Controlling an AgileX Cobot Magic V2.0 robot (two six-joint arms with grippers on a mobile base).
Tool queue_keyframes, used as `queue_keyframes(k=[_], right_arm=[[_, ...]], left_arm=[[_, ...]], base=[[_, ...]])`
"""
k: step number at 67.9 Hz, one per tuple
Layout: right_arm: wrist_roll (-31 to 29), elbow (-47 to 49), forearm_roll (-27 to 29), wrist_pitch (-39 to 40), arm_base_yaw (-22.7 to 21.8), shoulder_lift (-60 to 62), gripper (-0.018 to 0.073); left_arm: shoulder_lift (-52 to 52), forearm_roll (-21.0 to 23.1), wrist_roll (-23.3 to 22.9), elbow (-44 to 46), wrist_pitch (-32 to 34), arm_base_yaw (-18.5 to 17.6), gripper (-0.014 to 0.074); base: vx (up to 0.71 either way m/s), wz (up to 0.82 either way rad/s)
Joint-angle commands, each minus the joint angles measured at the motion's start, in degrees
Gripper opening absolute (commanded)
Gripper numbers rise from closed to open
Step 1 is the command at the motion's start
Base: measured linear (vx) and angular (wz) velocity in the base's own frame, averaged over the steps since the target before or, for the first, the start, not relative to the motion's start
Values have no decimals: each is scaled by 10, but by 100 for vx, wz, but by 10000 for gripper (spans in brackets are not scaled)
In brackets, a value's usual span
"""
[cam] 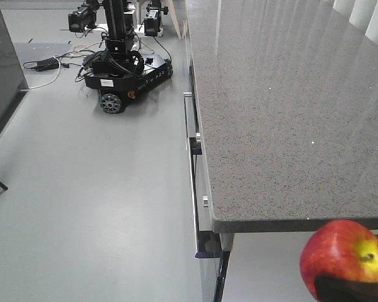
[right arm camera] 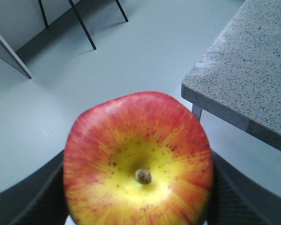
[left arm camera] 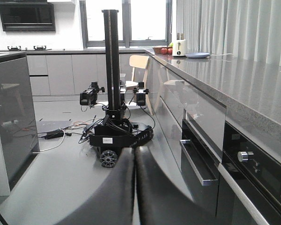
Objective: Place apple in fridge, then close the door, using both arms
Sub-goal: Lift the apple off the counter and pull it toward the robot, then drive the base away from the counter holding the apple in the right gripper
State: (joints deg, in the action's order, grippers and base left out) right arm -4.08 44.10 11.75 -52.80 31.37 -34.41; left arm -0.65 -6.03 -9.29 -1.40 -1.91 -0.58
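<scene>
The apple (right arm camera: pixel 138 164), red with yellow streaks, fills the right wrist view stem-up. My right gripper (right arm camera: pixel 138 192) is shut on it, with a black finger (right arm camera: pixel 28 199) on each side. From the front view the apple (cam: pixel 345 255) hangs just below the near corner of the counter, with the gripper (cam: pixel 353 290) dark beneath it. My left gripper (left arm camera: pixel 134 157) is shut with nothing between its fingers, held above the floor and pointing down the kitchen aisle. The fridge and its door are out of view.
A grey speckled countertop (cam: pixel 283 107) runs along the right, with drawer handles (cam: pixel 190 157) and an oven front (left arm camera: pixel 253 178) below it. A black wheeled robot (cam: pixel 123 69) with floor cables stands down the aisle. A dark grey cabinet (left arm camera: pixel 11 117) is at the left. Chair legs (right arm camera: pixel 84 26) stand on the floor.
</scene>
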Motion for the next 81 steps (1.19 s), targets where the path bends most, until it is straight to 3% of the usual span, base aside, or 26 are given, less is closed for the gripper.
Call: queue_keyframes(k=[1, 81], right_arm=[[0, 15, 7, 19, 2, 18, 211], [0, 15, 7, -9, 2, 29, 212]], left_arm=[[-9, 2, -5, -16, 44, 0, -6], [-9, 2, -5, -16, 44, 0, -6]], base=[[0, 0], [0, 0]])
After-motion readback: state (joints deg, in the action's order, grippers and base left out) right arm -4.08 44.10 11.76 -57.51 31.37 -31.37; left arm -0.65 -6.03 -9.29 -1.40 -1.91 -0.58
